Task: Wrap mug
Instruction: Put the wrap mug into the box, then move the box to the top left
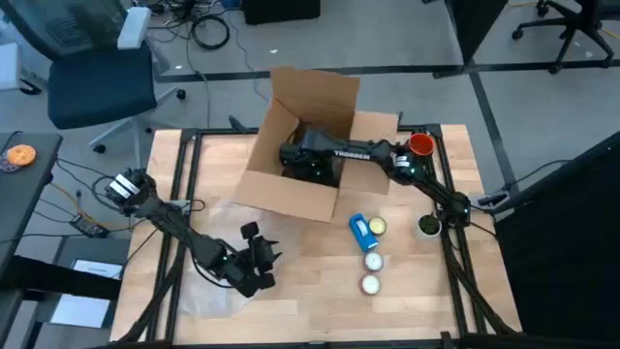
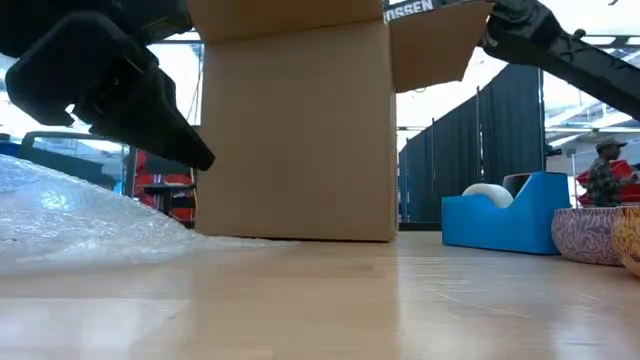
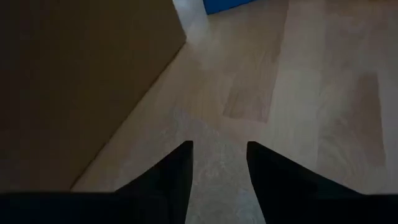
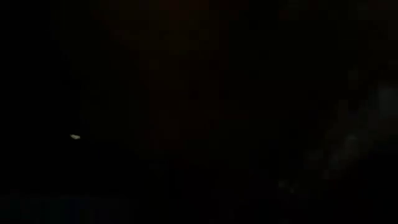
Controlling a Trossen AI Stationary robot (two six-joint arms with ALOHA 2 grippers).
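An open cardboard box (image 1: 308, 155) stands on the table at the far middle. My right arm reaches into it from the right. Its gripper (image 1: 295, 155) is down inside, and the right wrist view is dark. The mug is hidden; I cannot tell what lies in the box. A sheet of clear bubble wrap (image 2: 80, 215) lies flat on the table's near left part. My left gripper (image 1: 260, 254) hovers low over the wrap's right edge (image 3: 211, 146). It is open, with nothing between its fingers.
A blue tape dispenser (image 1: 361, 231) lies right of the box, with two small round things (image 1: 372, 272) nearer the front. A red cup (image 1: 421, 145) and a small potted plant stand along the right edge. The box's flaps (image 1: 315, 87) stand open.
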